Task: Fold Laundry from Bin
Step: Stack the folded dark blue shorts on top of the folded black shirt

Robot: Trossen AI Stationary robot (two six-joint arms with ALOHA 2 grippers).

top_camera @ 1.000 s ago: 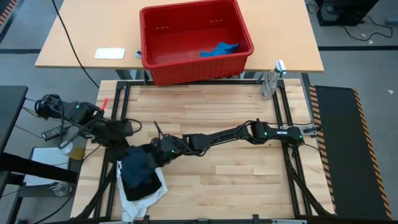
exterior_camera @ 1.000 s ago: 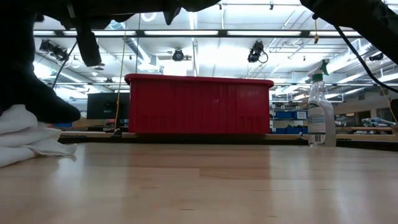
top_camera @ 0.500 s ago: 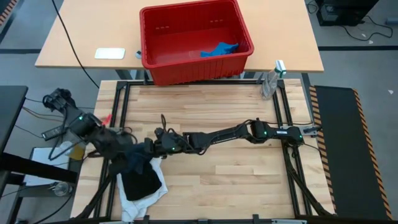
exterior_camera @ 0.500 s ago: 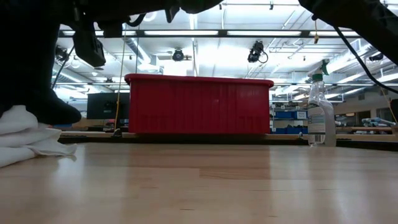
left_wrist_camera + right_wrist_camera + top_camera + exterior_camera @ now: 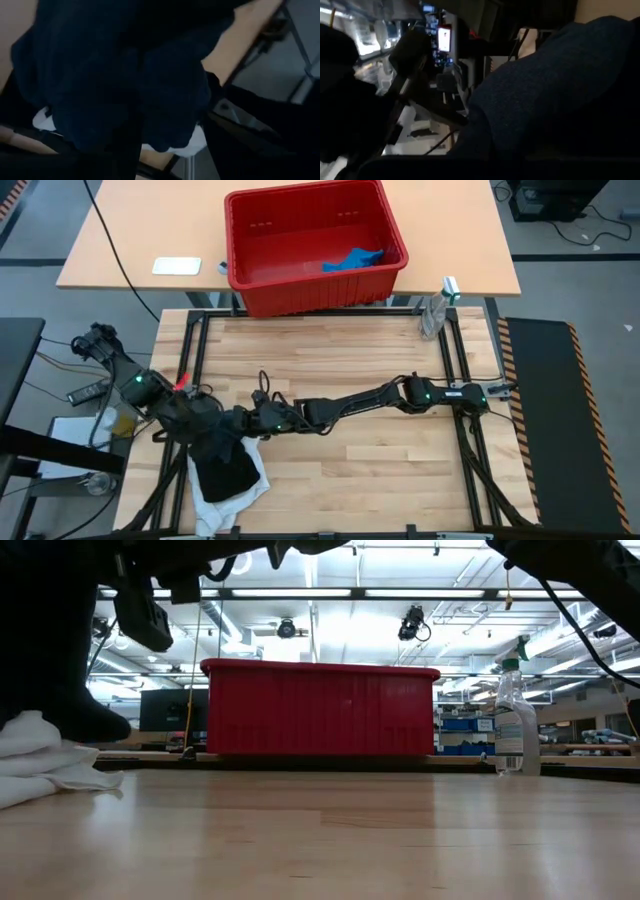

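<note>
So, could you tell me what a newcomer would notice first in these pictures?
Probably the big red bin on the far table, with a small bright blue garment inside. Then both arms meeting over a dark navy garment lying on a white one at the workbench's near left corner.

Both arms converge at the worktop's front-left corner. The left arm enters over the left edge, its gripper raised well above the worktop by that corner; whether its fingers grip anything cannot be told. The right arm stretches nearly flat across the worktop from the right edge, its gripper with fingers closed.
</note>
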